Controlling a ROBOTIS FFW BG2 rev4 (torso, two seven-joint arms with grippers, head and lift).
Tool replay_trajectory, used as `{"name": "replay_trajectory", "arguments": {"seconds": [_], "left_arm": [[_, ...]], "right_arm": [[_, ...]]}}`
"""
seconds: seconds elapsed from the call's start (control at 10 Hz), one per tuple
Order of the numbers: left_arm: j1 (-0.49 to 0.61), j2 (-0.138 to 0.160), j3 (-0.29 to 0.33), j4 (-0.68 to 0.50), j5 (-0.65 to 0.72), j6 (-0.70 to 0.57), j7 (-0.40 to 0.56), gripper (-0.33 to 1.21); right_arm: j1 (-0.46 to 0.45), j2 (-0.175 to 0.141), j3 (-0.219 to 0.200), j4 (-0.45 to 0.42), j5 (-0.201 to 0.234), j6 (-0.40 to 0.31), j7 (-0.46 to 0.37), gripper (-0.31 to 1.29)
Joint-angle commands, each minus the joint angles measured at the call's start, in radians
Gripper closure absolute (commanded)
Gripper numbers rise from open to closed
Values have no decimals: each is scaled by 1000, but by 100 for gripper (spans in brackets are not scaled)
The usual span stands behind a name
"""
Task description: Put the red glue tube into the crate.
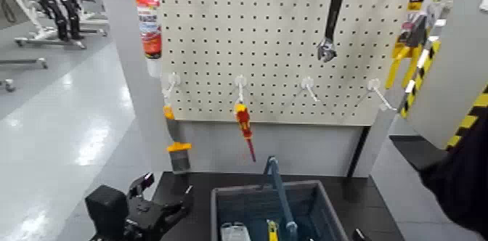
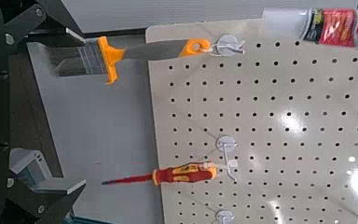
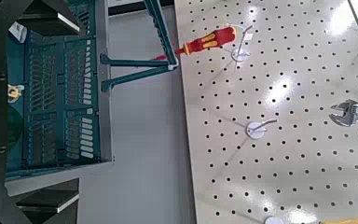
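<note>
The red glue tube (image 1: pixel 149 26) hangs at the top left corner of the pegboard (image 1: pixel 283 62), its cap pointing down; the left wrist view shows the tube (image 2: pixel 331 26) at the board's edge, far from my fingers. The dark grey crate (image 1: pixel 319 211) with its blue-grey bar handle (image 1: pixel 277 186) stands on the black table below the board. My left gripper (image 1: pixel 163 193) sits low beside the crate's left side, open and empty (image 2: pixel 79 112). My right gripper (image 3: pixel 70 110) is open and empty, hovering over the crate (image 3: pixel 56 173).
Hanging on the board are a red-and-yellow screwdriver (image 1: pixel 245 124), an orange-collared brush (image 1: pixel 176 149), a black wrench (image 1: pixel 330 22) and yellow-handled pliers (image 1: pixel 407 48). Small items lie in the crate. A yellow-and-black striped post (image 1: pixel 465 124) stands at the right.
</note>
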Motion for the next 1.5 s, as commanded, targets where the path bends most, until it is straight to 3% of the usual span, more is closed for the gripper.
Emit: {"name": "replay_trajectory", "arguments": {"seconds": [0.1, 0.8, 1.0, 1.5], "left_arm": [[0, -2, 3, 3, 0, -11, -4, 23], [-14, -2, 13, 5, 43, 0, -7, 24], [-40, 2, 27, 2, 76, 21, -49, 23], [-166, 46, 90, -101, 192, 245, -162, 24]], "right_arm": [[0, 11, 0, -1, 0, 0, 1, 7], [0, 11, -1, -1, 0, 0, 1, 7], [0, 11, -3, -1, 0, 0, -1, 7], [-2, 12, -1, -1, 0, 3, 1, 7]]}}
